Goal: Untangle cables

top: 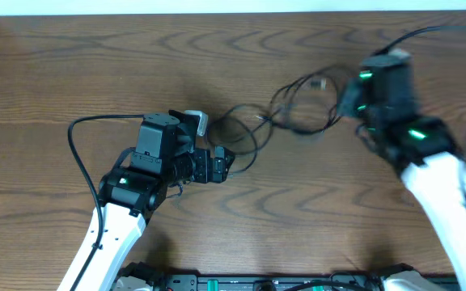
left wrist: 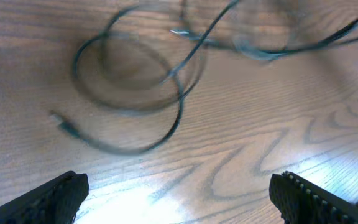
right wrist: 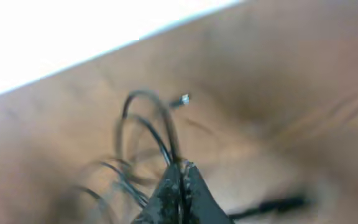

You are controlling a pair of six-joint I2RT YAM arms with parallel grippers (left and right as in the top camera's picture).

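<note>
The cables (top: 253,129) lie as thin dark loops on the wooden table, a tangled stretch (top: 306,105) running right toward my right gripper (top: 346,103). In the right wrist view my right gripper (right wrist: 180,167) is shut on dark cable strands (right wrist: 160,134) that arch up from its tips; a small plug end (right wrist: 183,99) sticks out above. My left gripper (top: 226,162) sits just left of the loops. Seen from the left wrist, the left gripper (left wrist: 179,182) stands wide open with nothing between its fingers (left wrist: 61,193), short of a dark loop (left wrist: 129,81) and a plug end (left wrist: 64,126).
The wooden table (top: 314,210) fills all views, and its pale far edge (top: 233,6) runs along the top. A thicker black arm wire (top: 79,137) curves left of the left arm. Another arm wire (top: 427,32) rises behind the right arm.
</note>
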